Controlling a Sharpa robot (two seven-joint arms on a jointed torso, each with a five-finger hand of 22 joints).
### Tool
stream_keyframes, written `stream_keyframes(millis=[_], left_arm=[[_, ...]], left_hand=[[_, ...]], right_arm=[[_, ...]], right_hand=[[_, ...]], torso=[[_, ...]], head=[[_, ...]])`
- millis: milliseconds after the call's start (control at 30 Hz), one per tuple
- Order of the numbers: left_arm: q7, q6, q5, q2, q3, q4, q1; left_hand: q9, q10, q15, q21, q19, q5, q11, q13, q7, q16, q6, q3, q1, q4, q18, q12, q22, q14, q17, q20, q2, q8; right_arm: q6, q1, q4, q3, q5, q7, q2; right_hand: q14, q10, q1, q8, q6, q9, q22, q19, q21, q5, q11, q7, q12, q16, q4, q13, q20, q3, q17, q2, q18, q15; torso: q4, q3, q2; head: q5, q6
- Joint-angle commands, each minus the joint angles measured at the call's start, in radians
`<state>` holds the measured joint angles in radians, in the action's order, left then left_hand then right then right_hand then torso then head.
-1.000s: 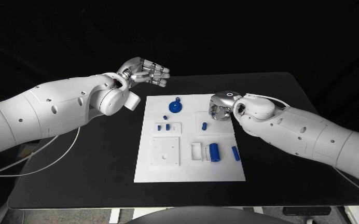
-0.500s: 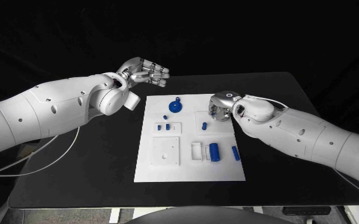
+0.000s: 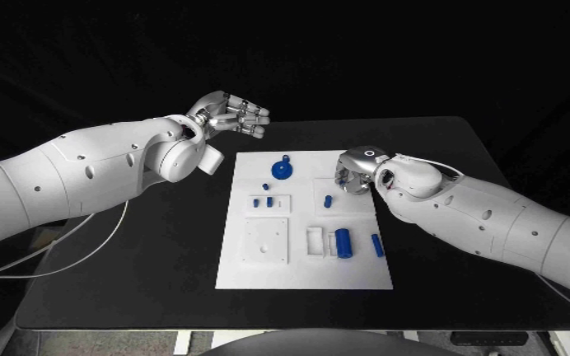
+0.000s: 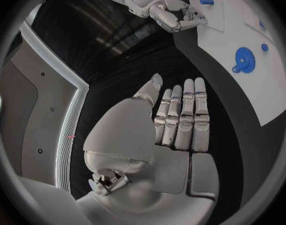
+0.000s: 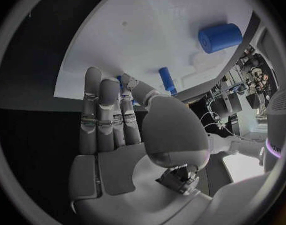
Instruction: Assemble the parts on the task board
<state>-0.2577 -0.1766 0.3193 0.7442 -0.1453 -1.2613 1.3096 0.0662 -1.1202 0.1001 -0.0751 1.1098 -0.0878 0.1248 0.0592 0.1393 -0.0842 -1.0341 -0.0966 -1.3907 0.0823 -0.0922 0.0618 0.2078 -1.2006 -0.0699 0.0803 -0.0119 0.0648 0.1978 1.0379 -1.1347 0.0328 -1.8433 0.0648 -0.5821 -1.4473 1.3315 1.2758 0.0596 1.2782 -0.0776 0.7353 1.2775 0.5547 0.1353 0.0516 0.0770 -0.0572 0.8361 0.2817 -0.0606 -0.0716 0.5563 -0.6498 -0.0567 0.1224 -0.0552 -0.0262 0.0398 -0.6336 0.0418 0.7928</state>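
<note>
On the black table (image 3: 142, 241) lies the white task board (image 3: 357, 274) with small blue parts (image 3: 342, 242) on it. The left hand (image 3: 233, 115) hangs past the board's far left corner, fingers straight, holding nothing. The right hand (image 3: 354, 170) is low over the board's right edge; it holds a small blue part

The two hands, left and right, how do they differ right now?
The left hand is raised beyond the task board's far left corner, over bare table, fingers straight together; the right hand is low over the board's right edge, fingers pointing down. The left is away from any part; the right is beside a small blue part. The left holds nothing; the right holds another small blue part.
</note>
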Motion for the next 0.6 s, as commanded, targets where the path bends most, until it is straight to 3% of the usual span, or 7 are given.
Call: stream_keyframes(millis=[33, 267, 600], left_arm=[[-0.01, 0.012, -0.006, -0.003, 0.001, 0.004, 0.001], [-0.011, 0.019, -0.01, -0.005, 0.001, 0.012, 0.001], [-0.007, 0.026, -0.016, -0.006, 0.001, 0.017, 0.001]], left_hand=[[-0.001, -0.006, -0.001, -0.004, 0.005, -0.004, 0.0, -0.001, 0.003, 0.002, -0.002, -0.001, -0.004, 0.005, 0.013, 0.0, -0.001, -0.006, 0.001, 0.002, -0.004, -0.001], [-0.001, -0.005, 0.0, -0.005, 0.004, -0.004, 0.001, -0.001, 0.003, 0.002, 0.0, 0.0, -0.003, 0.005, 0.013, 0.0, -0.006, -0.005, 0.001, 0.002, -0.003, -0.001], [-0.001, -0.003, 0.001, -0.005, 0.003, -0.005, 0.002, -0.001, 0.004, 0.003, 0.001, 0.0, -0.003, 0.006, 0.013, 0.0, -0.008, -0.003, 0.001, 0.003, -0.002, -0.001]], right_arm=[[0.035, 0.002, -0.008, 0.013, 0.009, 0.003, -0.009], [0.04, 0.003, -0.033, 0.036, 0.046, -0.009, -0.027], [0.035, 0.003, -0.079, 0.078, 0.119, -0.036, -0.054]], right_hand=[[0.001, 0.032, 0.008, 0.004, 0.009, 0.0, 0.006, 0.002, -0.007, 0.0, -0.027, -0.001, -0.002, -0.005, 0.0, -0.001, -0.009, 0.006, -0.001, -0.006, 0.014, -0.007], [0.001, 0.031, 0.006, 0.004, 0.008, 0.001, 0.02, 0.005, -0.017, 0.001, -0.026, -0.001, -0.002, -0.007, -0.001, -0.001, -0.009, 0.008, -0.002, -0.006, 0.013, -0.008], [0.001, 0.03, 0.005, 0.004, 0.008, 0.001, 0.033, 0.008, -0.029, 0.008, -0.026, 0.0, -0.001, -0.009, -0.001, -0.001, -0.011, 0.003, -0.002, -0.004, 0.011, -0.009]], torso=[[-0.0014, 0.0017, 0.0], [-0.0009, 0.0007, -0.001], [-0.0008, 0.0024, -0.002]], head=[[0.003, -0.004], [0.004, -0.006], [0.009, -0.003]])
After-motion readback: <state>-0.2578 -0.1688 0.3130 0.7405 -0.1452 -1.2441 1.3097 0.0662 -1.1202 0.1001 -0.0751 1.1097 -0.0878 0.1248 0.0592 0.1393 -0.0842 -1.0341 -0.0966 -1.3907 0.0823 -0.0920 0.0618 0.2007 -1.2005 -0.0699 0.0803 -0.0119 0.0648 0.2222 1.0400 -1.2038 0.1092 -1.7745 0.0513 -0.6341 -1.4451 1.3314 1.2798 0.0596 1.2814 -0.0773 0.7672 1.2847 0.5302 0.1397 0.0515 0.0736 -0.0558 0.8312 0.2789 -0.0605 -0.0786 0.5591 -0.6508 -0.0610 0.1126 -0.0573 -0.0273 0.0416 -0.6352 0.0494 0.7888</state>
